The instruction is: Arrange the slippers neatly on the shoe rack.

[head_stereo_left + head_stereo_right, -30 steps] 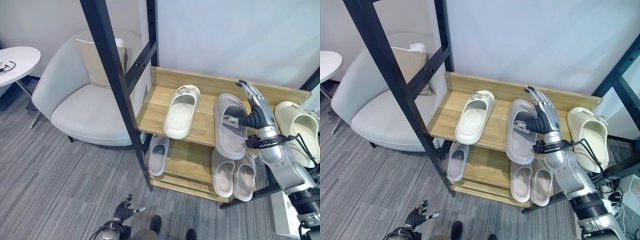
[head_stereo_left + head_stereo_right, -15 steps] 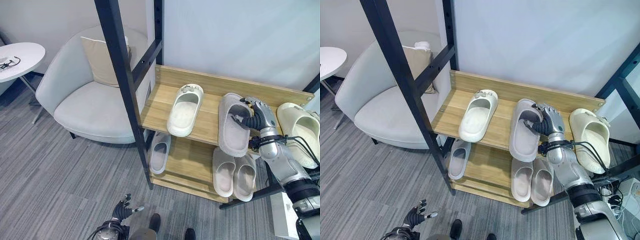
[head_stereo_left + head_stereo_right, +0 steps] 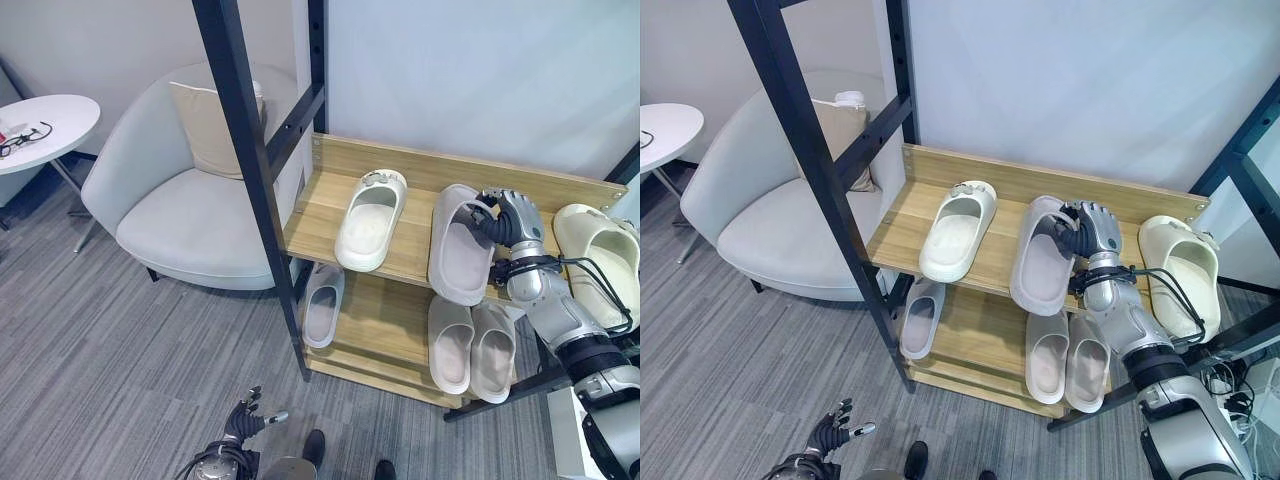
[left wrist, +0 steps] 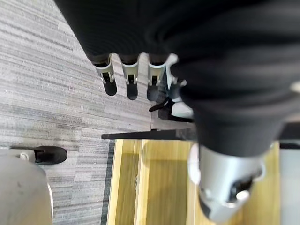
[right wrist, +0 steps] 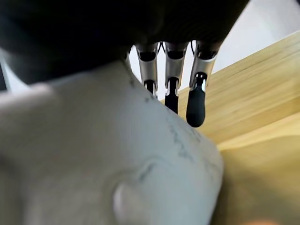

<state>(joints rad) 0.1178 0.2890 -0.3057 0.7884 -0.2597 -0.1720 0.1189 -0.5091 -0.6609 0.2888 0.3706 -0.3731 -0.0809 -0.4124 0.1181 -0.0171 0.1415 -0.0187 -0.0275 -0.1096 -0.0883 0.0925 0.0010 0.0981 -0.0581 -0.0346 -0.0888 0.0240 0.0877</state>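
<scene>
- Six slippers are counted on the shoe rack (image 3: 420, 160): three on the top shelf, three on the lower shelf.
- Top shelf: a white slipper (image 3: 368, 221) at the left, a grey slipper (image 3: 457, 247) in the middle, a cream slipper (image 3: 600, 258) at the right end; all three are toe toward the wall.
- Lower shelf: a lone grey slipper (image 3: 321, 305) at the left, a grey pair (image 3: 470, 344) side by side at the right, under the middle top slipper.
- The right hand (image 3: 1090, 228) is seen at the strap of the middle grey slipper, fingers curled over the strap edge and clamped on it; the slipper's heel overhangs the shelf's front edge.
- The right wrist view gives the close detail: dark fingertips (image 5: 196, 108) past the pale slipper surface, wood shelf behind.
- The left hand (image 3: 247, 418) hangs low over the grey carpet (image 3: 120, 360), fingers spread and holding nothing; its wrist view shows straight fingers (image 4: 131, 78) above carpet and rack wood.
- The eye views alone take in one grey armchair (image 3: 180, 200) with one cushion (image 3: 215, 125), and one round white table (image 3: 45, 125).
</scene>
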